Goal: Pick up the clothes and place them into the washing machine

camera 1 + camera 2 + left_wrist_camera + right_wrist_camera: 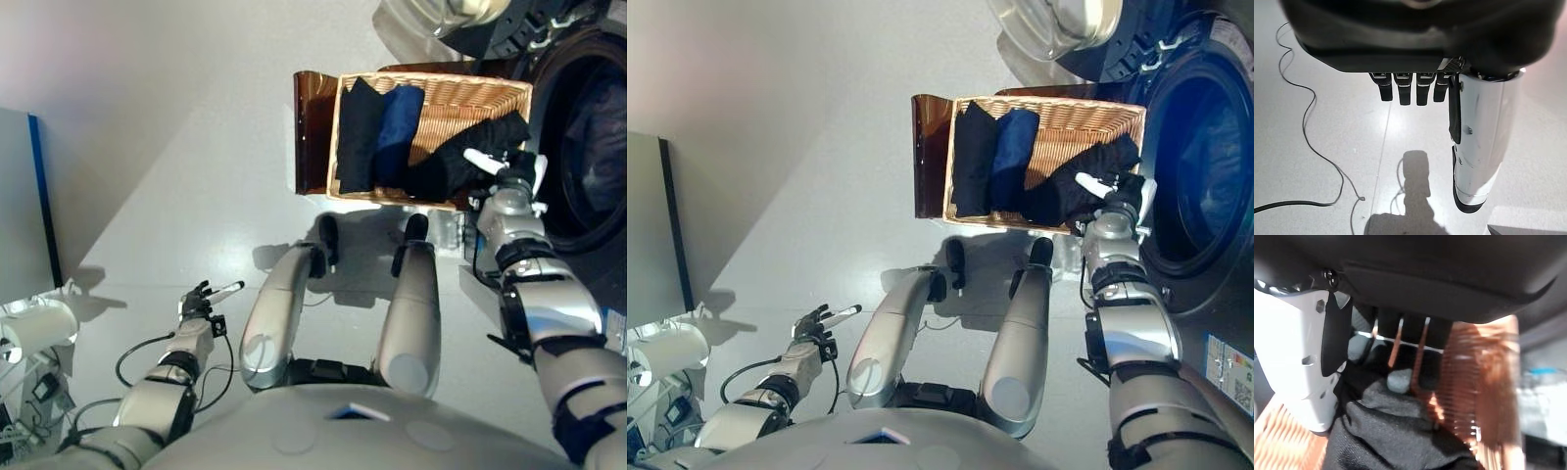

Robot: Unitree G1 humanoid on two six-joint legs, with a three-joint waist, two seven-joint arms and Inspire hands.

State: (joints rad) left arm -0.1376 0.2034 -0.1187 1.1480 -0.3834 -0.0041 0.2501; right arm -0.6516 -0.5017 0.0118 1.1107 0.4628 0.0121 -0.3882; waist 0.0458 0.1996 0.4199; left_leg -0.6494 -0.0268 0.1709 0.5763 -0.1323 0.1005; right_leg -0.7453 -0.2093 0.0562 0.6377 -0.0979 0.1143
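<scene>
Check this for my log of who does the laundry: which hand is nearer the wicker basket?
Right. The right hand is at the wicker basket, fingers curled into the black garment on its near rim. The left hand hangs open above the floor, far from it.

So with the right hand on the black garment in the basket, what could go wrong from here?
The right hand pinches only a bunched edge of the black garment, so it may slip out during the lift. The garment drapes over the wicker basket rim and could snag or drag the basket. The washing machine opening sits close beside, so trailing cloth could catch its rim.
</scene>
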